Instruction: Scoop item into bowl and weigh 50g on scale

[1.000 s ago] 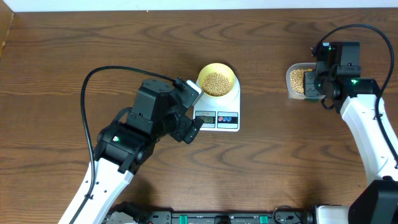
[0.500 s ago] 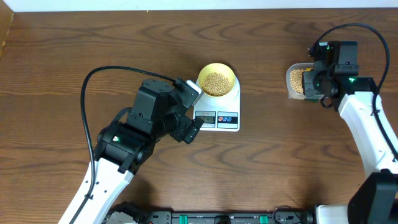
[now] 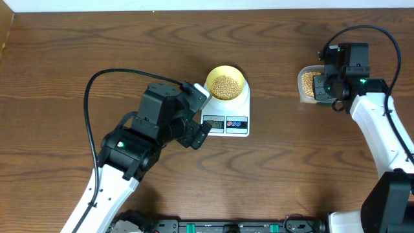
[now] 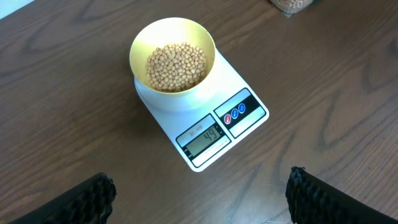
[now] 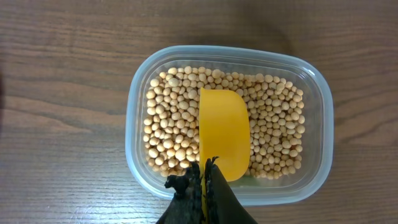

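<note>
While the bowl (image 4: 173, 56) of beans (image 4: 176, 65) sits on the far end of the scale (image 4: 245, 106), the left claw (image 4: 199, 190) hovers at its near side, spread wide and empty; the right claw (image 5: 204, 180), pinched shut, holds a yellow scoop (image 5: 224, 134) in the tub (image 5: 320, 124) of beans.

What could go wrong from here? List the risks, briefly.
1. The display on the scale reads 49, so a full scoop would likely overshoot; only a few beans are needed.
2. The right claw grips the scoop by its handle end in the tub; beans may roll off over the bare table on the way to the bowl.
3. The open left claw hangs close to the scale; a nudge could upset the reading.
</note>
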